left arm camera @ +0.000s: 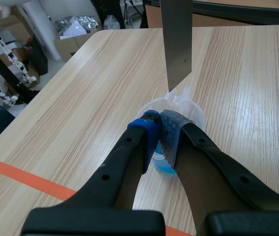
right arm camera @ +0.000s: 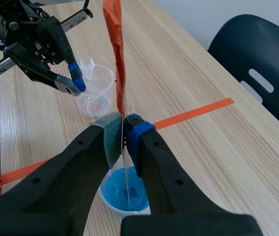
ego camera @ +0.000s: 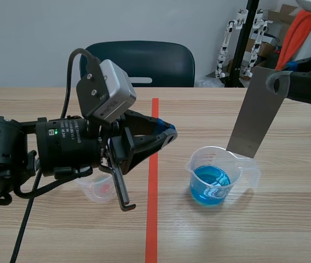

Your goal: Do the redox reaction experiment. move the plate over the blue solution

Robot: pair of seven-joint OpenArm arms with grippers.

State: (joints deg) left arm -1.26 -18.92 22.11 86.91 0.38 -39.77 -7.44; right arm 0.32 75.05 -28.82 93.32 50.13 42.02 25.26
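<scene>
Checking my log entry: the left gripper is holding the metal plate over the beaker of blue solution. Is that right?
Not quite: the right gripper holds the metal plate over the beaker of blue solution. The right wrist view shows the plate pinched in that gripper; the left gripper is shut on nothing.

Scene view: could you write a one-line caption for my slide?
Right pincer holds metal plate over beaker of blue solution; left pincer shut.

Wooden table (ego camera: 287, 219), blue-solution beaker (ego camera: 213, 175), small clear cup (ego camera: 96, 189)
</scene>
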